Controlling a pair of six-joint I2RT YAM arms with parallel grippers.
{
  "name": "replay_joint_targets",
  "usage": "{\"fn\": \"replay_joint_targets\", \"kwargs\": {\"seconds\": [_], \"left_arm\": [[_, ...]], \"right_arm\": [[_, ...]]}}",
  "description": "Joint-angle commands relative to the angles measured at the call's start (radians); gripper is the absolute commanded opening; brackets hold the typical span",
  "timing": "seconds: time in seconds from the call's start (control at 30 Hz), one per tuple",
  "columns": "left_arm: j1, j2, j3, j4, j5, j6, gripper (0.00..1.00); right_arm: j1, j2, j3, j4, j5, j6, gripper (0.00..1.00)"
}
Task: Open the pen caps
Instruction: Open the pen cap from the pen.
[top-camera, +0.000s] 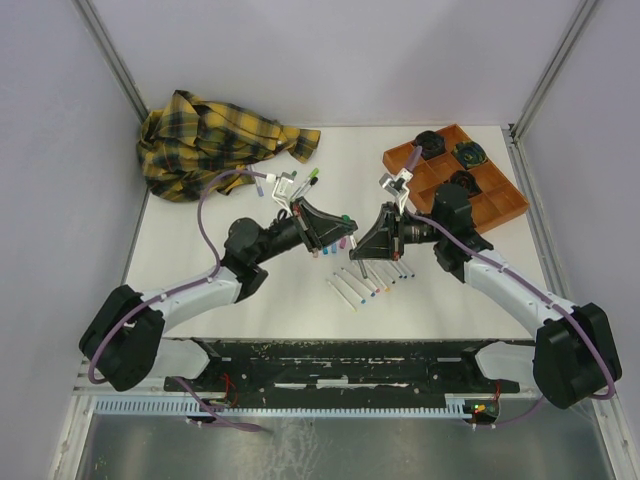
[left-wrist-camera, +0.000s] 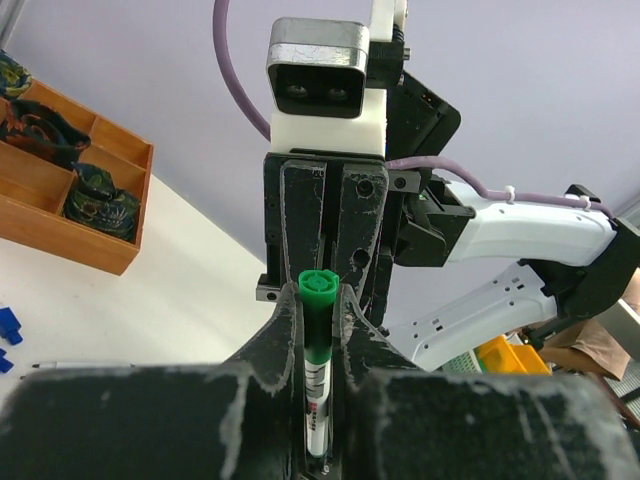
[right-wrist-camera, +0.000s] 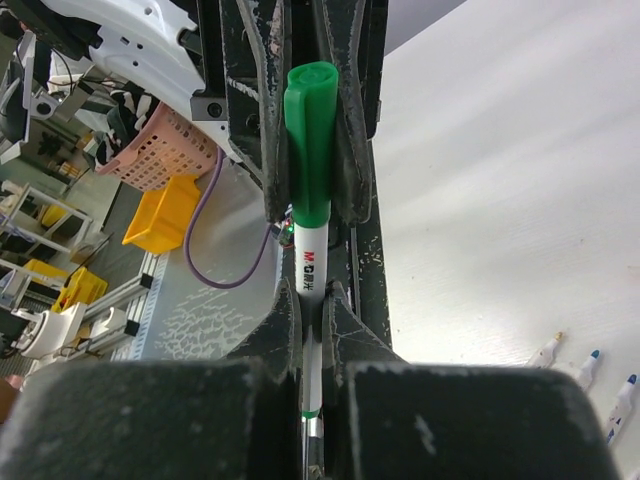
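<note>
We see both arms meeting over the middle of the white table (top-camera: 250, 300), sharing one pen that lies roughly level. The left gripper (left-wrist-camera: 318, 335) is clamped on the green cylindrical plastic pen cap (right-wrist-camera: 310, 140). Its black fingers (right-wrist-camera: 268, 120) press against both sides of the cap, which sits at the far end of the pen. The right gripper (right-wrist-camera: 313, 312) is closed on the thin white pen barrel (right-wrist-camera: 311, 262), just beyond the cap's rim. The cap is seated on the barrel, with no gap showing between them.

On the table at 6 o'clock from the held pen lies a row of thin white pens with small coloured tips (top-camera: 372, 283), side by side. A few tiny loose coloured caps (top-camera: 338, 245) lie below the left gripper. At 2 o'clock sits an orange compartmented wooden tray (top-camera: 500, 205) with dark round objects in it. A crumpled yellow-and-black plaid cloth (top-camera: 210, 140) lies at 10 o'clock.
</note>
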Motion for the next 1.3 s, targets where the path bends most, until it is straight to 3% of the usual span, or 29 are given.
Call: {"fn": "replay_joint_targets", "kwargs": {"seconds": [0.0, 0.23, 0.4, 0.6, 0.7, 0.8, 1.0, 1.13, 1.27], "left_arm": [[0.042, -0.021, 0.079, 0.045, -0.005, 0.012, 0.03], [0.154, -0.015, 0.174, 0.13, -0.146, 0.055, 0.03], [0.239, 0.043, 0.263, 0.204, -0.149, -0.048, 0.03], [0.298, 0.024, 0.16, 0.167, -0.144, -0.118, 0.03], [0.3, -0.049, 0.031, 0.024, -0.208, -0.073, 0.03], [0.298, -0.133, -0.032, -0.303, -0.324, -0.039, 0.03], [0.291, -0.239, -0.127, -0.681, -0.569, -0.054, 0.03], [0.284, -0.199, -0.111, -0.892, -0.675, -0.1, 0.03], [0.284, -0.105, -0.074, -0.989, -0.682, -0.11, 0.03]], "right_arm": [[0.017, 0.017, 0.038, -0.021, -0.013, -0.025, 0.0], [0.052, 0.061, 0.047, -0.058, -0.018, -0.052, 0.0], [0.075, 0.072, 0.065, -0.128, -0.007, -0.111, 0.0], [0.095, 0.071, 0.108, -0.346, 0.092, -0.249, 0.0], [0.118, 0.094, 0.126, -0.423, 0.184, -0.262, 0.0], [0.16, 0.129, 0.143, -0.482, 0.259, -0.289, 0.0], [0.287, 0.222, 0.185, -0.575, 0.437, -0.316, 0.0], [0.368, 0.304, 0.238, -0.667, 0.639, -0.28, 0.0], [0.446, 0.385, 0.289, -0.743, 0.827, -0.226, 0.0]]}}
